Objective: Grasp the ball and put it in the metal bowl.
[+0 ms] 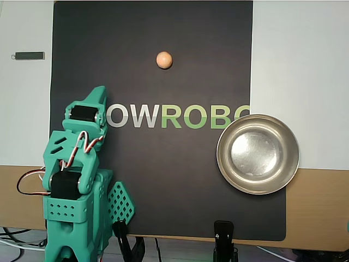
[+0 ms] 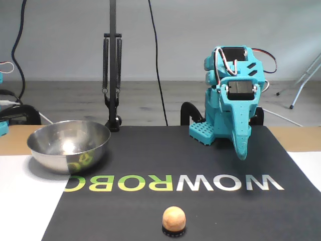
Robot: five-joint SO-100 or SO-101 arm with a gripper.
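Resting on a small dark ring, small smooth pale-orange wooden ball (image 2: pixel 174 218): light, hard, rolls readily, best pinched across its middle; teal gripper (image 2: pixel 241 148) pressed together, shiny steel bowl (image 2: pixel 68 146) well apart.

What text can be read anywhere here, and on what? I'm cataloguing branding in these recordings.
"WOWROBO" on the black mat, complete but for part of the last O in the fixed view, where it appears upside down.
"OWROBO" on the same mat in the overhead view, the start hidden by the arm and the end cut off by the metal bowl.
No other readable text.
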